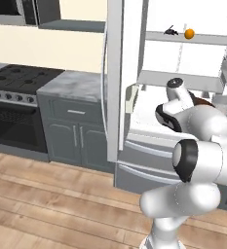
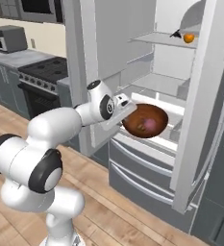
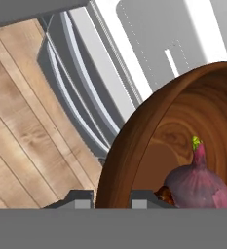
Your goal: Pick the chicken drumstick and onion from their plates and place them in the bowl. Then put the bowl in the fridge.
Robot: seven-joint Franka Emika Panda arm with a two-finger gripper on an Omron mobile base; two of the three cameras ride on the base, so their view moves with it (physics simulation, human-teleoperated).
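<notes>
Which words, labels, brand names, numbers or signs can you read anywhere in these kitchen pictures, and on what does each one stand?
None can be read.
The fridge, the bowl and the onion bear no lettering.
The stove has a row of knobs with no readable marks.
The microwave is too small and blurred to show any text.
</notes>
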